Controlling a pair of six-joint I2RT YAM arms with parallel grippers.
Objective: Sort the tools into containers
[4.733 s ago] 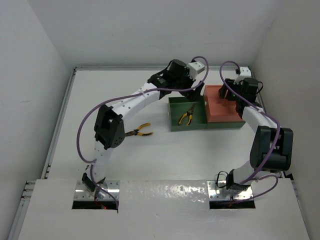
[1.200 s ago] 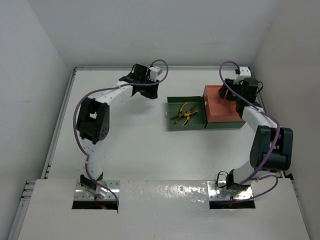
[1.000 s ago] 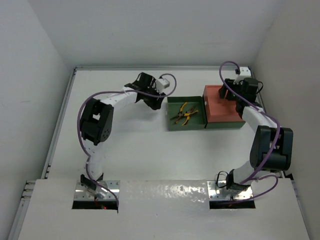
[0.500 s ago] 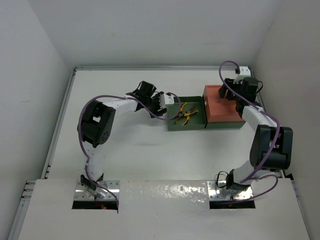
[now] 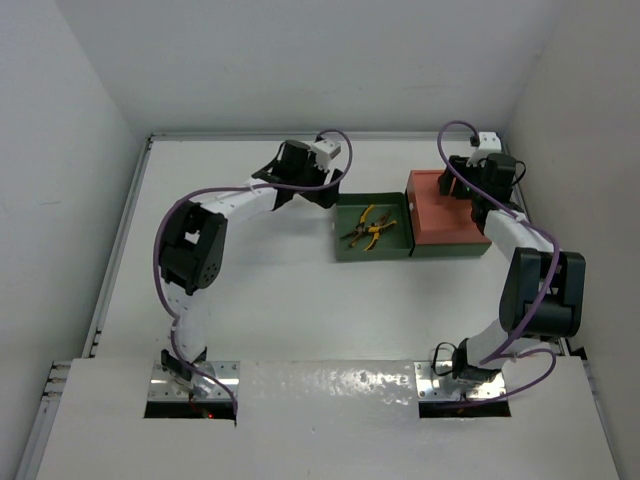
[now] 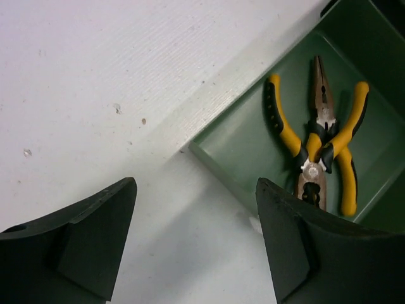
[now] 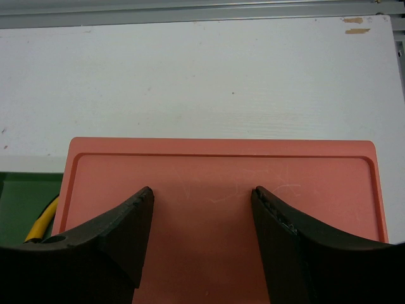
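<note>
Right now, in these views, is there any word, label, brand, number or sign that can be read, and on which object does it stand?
None can be read.
The pliers in the green tray show no brand in the left wrist view.
The orange-red tray carries only faint scratches, no letters.
In the top view, any marking on the arms is too small to tell.

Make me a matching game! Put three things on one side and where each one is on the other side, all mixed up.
Things:
1. pliers
2. left pincer
3. right pincer

Places:
A. above the orange-red tray
B. above the white table, by the green tray corner
C. inside the green tray

Pairs: 1-C, 2-B, 3-A
</note>
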